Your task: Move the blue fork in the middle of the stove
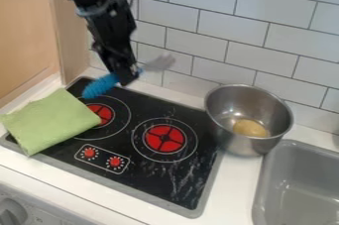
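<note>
Blue fork (100, 85) is held up near the twelve o'clock edge of the black stove (142, 172), away from its middle, with the handle pointing to eight o'clock and the grey head to two o'clock. The gripper (128, 75), which hangs from the arm (109, 21) coming from eleven o'clock, is closed around the fork, its fingers open only as much as the fork needs. Green cloth (49, 120) lies partly on the stove toward ten o'clock, while the metal pot (245, 144), having inside one yellowish object (250, 128), stands between two and three o'clock.
</note>
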